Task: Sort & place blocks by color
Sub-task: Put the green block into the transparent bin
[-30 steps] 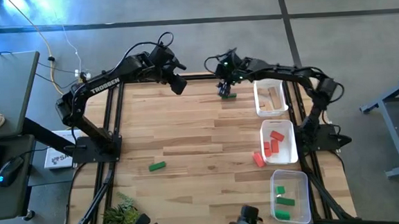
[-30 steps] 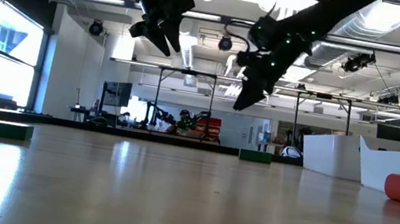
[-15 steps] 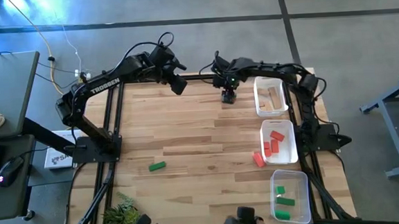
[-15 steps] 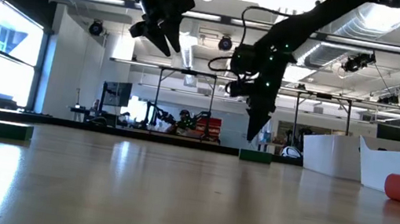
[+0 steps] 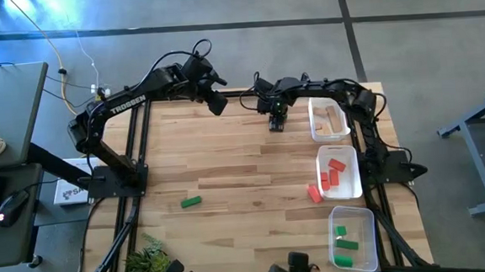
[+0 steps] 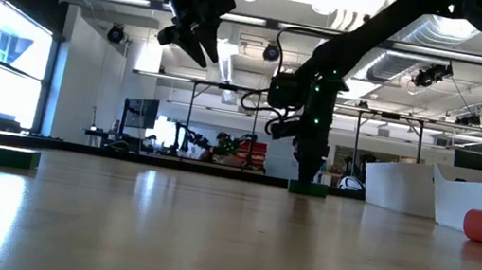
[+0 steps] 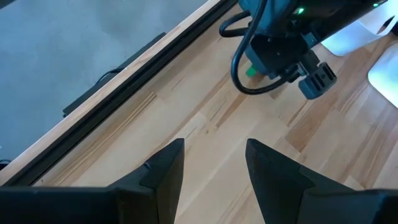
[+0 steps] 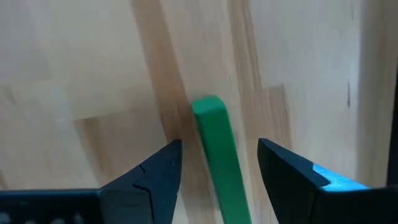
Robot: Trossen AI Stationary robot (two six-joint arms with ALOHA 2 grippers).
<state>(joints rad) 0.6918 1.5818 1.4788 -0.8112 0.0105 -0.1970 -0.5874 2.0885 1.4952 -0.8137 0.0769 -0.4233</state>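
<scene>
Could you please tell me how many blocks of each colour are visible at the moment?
Green blocks: 5, one straddled by the open right pincer.
Red blocks: 4.
Tan blocks: at least 2; too small to separate.
Total: at least 11.

green block (image 8: 217, 155) cut off at frame edge, hidden under right arm from above

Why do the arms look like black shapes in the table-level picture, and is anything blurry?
Low view: bright ceiling lights behind silhouette both arms, and the tabletop shows glare. Right wrist view: the green block between the open right gripper fingers is soft-edged, wood grain smeared. High view: evenly lit, with blue glare at the top left corner.
</scene>
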